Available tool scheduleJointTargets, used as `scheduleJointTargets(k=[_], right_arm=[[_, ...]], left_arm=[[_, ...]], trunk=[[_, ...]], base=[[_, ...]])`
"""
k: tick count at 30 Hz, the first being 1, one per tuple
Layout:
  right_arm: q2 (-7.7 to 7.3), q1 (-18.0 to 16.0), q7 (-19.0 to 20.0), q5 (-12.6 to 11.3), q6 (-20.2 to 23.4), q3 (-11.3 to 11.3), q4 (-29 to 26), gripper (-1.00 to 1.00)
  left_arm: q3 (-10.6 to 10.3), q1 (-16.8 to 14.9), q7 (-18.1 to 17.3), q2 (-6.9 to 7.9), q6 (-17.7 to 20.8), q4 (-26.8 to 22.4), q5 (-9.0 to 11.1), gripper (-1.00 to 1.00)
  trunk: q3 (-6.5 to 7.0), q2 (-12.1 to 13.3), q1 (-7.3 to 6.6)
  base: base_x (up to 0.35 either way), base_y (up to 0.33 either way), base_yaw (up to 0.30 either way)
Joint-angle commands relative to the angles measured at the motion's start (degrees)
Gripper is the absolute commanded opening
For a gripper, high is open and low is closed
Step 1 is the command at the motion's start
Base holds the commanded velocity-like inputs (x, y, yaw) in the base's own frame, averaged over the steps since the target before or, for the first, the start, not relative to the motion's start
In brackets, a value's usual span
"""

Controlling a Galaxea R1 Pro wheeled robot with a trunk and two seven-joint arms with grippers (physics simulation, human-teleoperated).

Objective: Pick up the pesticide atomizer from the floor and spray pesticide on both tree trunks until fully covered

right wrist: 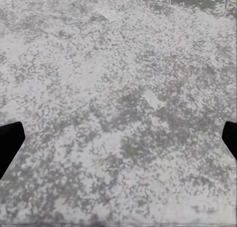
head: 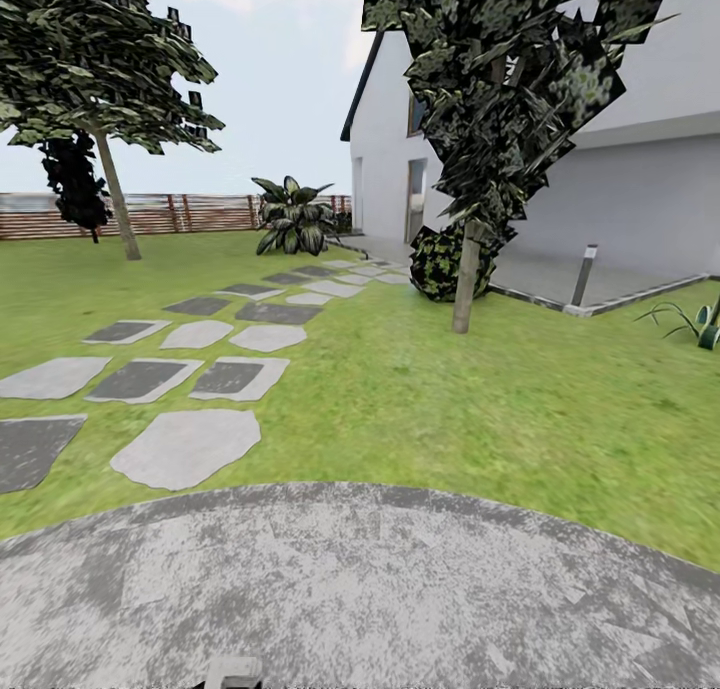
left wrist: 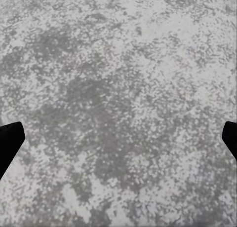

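Grey mottled paving (head: pixel 360 589) sits directly beneath us, a rounded slab whose far edge meets the grass (head: pixel 420 409). Both wrist views look down on this same stone. Our left end effector (left wrist: pixel 118 138) has its fingers spread wide to the edges of its view with nothing between them, and our right end effector (right wrist: pixel 118 138) is spread just as wide and equally empty.

We judge the task barely begun: nothing is picked up, and we cannot find the pesticide atomizer anywhere on the lawn, so its place relative to either end effector cannot be told. No pale specks show on either trunk.

Well ahead of both end effectors stand the two trees: the nearer upright trunk (head: pixel 463 279) ahead to the right, beside a round bush (head: pixel 440 262), and the leaning trunk (head: pixel 118 199) far ahead left, by the fence (head: pixel 200 212). Stepping stones (head: pixel 185 449) run between.
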Motion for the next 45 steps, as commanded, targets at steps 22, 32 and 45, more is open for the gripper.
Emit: scheduleJointTargets(k=[22,32,45], right_arm=[[0.02,0.0,0.0,0.0,0.0,-0.1,1.5,1.0],[0.02,0.0,-0.1,0.0,-0.1,-0.2,1.5,1.0],[0.02,0.0,-0.1,0.0,-0.1,-0.1,1.5,1.0]], left_arm=[[0.0,0.0,0.1,0.05,0.0,0.2,0.1,1.0],[-0.1,0.0,-0.1,1.58,-0.5,0.2,6.1,1.0],[-0.2,0.0,-0.1,1.61,-0.6,0.3,6.4,1.0]], trunk=[[-5.96,-8.8,4.84],[-8.67,-12.9,7.04],[-12.12,-18.1,9.89]], base=[[0.0,0.0,0.0],[0.0,0.0,0.013],[0.0,0.0,0.141]])
